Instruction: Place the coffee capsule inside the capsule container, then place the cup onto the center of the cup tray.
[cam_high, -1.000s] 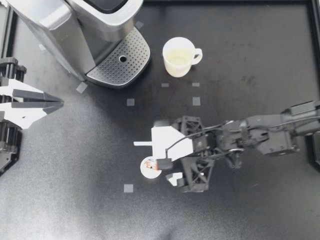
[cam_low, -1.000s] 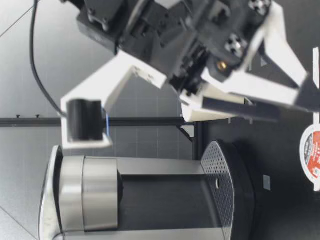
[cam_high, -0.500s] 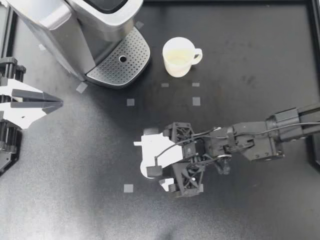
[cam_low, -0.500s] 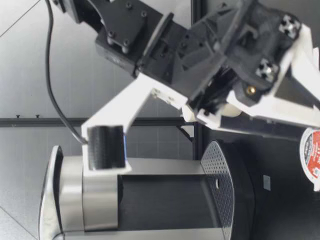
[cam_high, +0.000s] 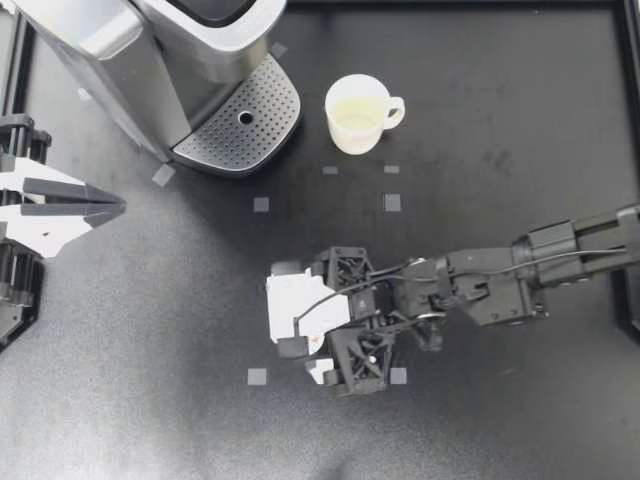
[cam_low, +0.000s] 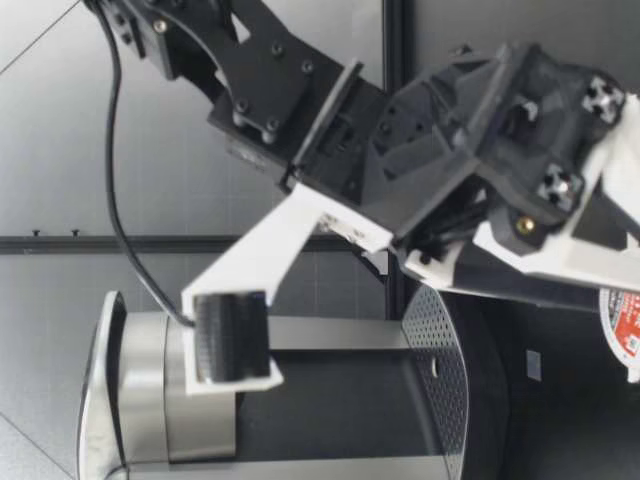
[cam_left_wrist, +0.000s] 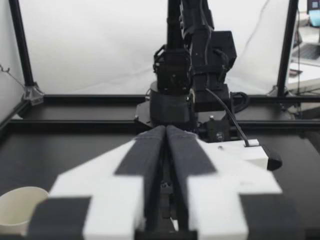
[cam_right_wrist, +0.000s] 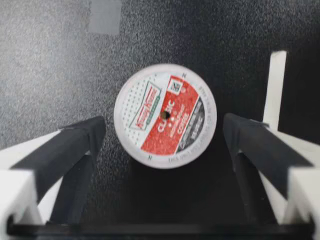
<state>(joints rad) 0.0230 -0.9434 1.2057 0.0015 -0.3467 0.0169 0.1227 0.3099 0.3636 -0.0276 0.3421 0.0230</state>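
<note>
Two dark-padded fingers (cam_right_wrist: 70, 145) of my right tool (cam_high: 303, 335) stood wide apart, one on each side of the coffee capsule (cam_right_wrist: 165, 115). Bare bench (cam_high: 500, 80) showed between each pad and the capsule's rim, so the tool gripped nothing. The capsule lay flat on the bench with its red-and-white foil lid facing up, roughly midway between the two pads. From above, the tool and its white camera bracket (cam_high: 300, 305) covered the capsule almost wholly. From bench height, only the capsule's edge (cam_low: 622, 325) showed, resting on the bench with the right tool close over it. One grey tape square (cam_right_wrist: 105, 16) lay on the bench just beyond the capsule, ahead of the fingers.

Well apart from the capsule, the cup (cam_high: 358, 112) stood upright on the bench, pale inside, its handle turned away from the coffee machine (cam_high: 150, 60). It sat beside the perforated cup tray (cam_high: 240, 120), not on it. The machine's body was farther from the capsule than the cup was.

Farthest from the capsule, at the bench's edge, my left tool (cam_high: 120, 207) pointed towards the middle of the bench. Its own camera showed its fingers (cam_left_wrist: 145, 150) pressed together with nothing between them. The cup's rim (cam_left_wrist: 17, 207) showed beside that tool
</note>
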